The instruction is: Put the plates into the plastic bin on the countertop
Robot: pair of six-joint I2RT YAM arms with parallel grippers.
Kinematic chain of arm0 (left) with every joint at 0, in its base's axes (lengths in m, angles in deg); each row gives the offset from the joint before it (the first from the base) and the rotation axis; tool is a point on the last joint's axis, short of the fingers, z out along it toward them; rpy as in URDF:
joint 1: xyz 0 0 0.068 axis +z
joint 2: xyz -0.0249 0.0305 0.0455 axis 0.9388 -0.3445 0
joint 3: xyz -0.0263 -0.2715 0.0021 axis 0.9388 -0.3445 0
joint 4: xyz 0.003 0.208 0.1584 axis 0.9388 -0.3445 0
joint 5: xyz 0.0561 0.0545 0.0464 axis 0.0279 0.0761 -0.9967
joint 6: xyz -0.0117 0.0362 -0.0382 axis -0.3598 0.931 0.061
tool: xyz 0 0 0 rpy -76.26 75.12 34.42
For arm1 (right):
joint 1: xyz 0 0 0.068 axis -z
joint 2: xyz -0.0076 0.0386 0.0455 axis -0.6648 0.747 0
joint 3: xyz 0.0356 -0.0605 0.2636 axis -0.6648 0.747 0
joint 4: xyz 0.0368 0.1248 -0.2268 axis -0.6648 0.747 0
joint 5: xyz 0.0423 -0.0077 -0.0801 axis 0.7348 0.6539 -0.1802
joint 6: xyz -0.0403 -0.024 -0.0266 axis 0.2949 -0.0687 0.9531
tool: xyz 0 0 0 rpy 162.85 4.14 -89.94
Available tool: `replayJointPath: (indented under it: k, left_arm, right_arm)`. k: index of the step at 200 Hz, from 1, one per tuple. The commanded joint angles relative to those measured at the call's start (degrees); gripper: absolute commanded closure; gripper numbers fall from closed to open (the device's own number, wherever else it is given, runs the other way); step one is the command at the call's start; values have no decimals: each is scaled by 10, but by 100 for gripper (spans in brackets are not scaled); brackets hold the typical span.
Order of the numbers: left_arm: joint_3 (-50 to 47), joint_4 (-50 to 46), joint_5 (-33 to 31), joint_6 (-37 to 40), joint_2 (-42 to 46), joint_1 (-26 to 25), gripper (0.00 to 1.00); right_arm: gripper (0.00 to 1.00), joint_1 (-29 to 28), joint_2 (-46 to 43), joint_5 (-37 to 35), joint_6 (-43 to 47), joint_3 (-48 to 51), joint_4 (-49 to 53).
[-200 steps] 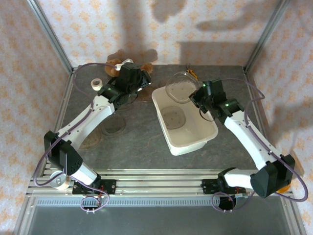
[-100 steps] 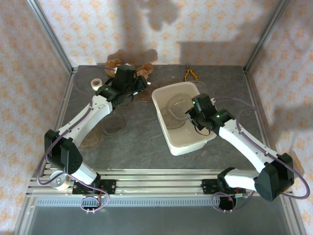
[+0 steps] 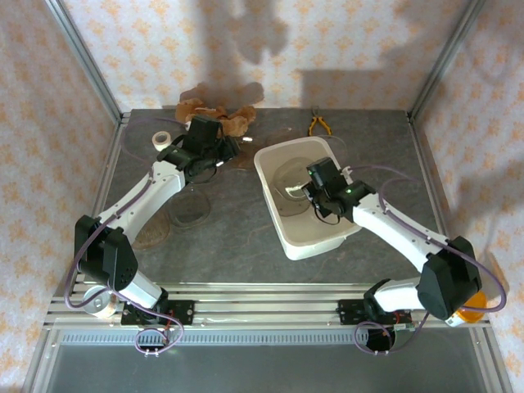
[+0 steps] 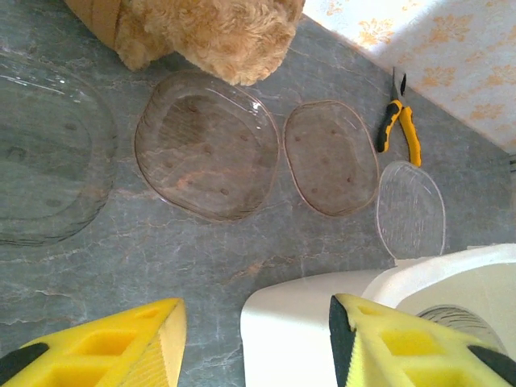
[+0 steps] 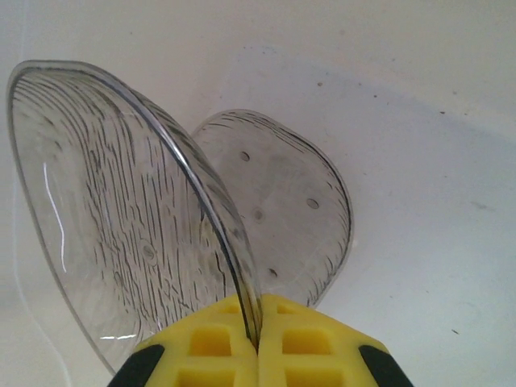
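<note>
In the last second we have brought the right gripper [image 5: 258, 322] from over the far rim of the plastic bin [image 3: 315, 246] down inside it, jaws clamped on the edge of a ribbed plate [image 5: 121, 210]. This plate looks nearly delivered. It stands tilted above another plate [image 5: 282, 201] lying flat on the bin's floor. Our left gripper [image 4: 256, 330] hangs apart and empty just outside the bin's far left corner, near more plates [image 4: 208, 157] waiting on the countertop [image 4: 201, 258].
</note>
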Motion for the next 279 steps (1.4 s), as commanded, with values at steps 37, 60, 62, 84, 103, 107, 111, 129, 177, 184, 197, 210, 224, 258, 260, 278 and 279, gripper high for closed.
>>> replayJointPath:
  k: [37, 60, 62, 84, 103, 107, 111, 129, 177, 184, 197, 210, 224, 258, 260, 278, 279]
  left_arm:
    - [-22, -27, 5, 23, 28, 13, 49]
    - [-26, -32, 3, 25, 32, 15, 49]
    - [-26, -32, 3, 25, 32, 15, 49]
    - [-30, -35, 1, 26, 35, 16, 49]
    - [-36, -33, 2, 27, 37, 17, 49]
    - [-37, -32, 2, 27, 38, 17, 49]
    - [-39, -31, 3, 26, 38, 17, 49]
    - [-44, -25, 6, 24, 38, 18, 49]
    - [-44, -20, 14, 26, 34, 20, 49]
    - [-44, -21, 13, 26, 33, 20, 49]
    - [-43, -24, 14, 28, 33, 21, 49]
    - [-44, -26, 15, 29, 34, 23, 49]
    - [-46, -28, 14, 29, 35, 25, 49]
    - [-49, -32, 15, 32, 35, 29, 49]
    - [-49, -32, 15, 32, 35, 29, 49]
    - [-49, -32, 15, 33, 34, 32, 49]
    - [-49, -32, 16, 33, 34, 32, 49]
  right_arm:
    - [100, -10, 51, -7, -65, -6, -19]
    - [100, -17, 62, -8, -75, -15, -16]
    - [100, -18, 63, -9, -75, -17, -14]
    - [100, -31, 62, -45, -58, -55, 27]
    - [100, -38, 55, -71, -48, -78, 54]
    - [100, -39, 53, -75, -46, -82, 58]
    - [100, -41, 52, -79, -46, -86, 62]
    - [100, -43, 47, -80, -54, -92, 67]
    - [100, -46, 67, -38, -93, -75, 40]
    - [100, -47, 71, -37, -98, -70, 36]
    - [100, -48, 79, -34, -107, -64, 29]
    - [100, -48, 89, -30, -113, -63, 23]
    - [100, -48, 98, -25, -124, -60, 18]
    - [100, -49, 120, -28, -132, -55, 11]
    - [100, -49, 121, -28, -133, -54, 10]
    - [100, -50, 131, -28, -138, -48, 2]
    - [100, -50, 131, -29, -138, -48, 1]
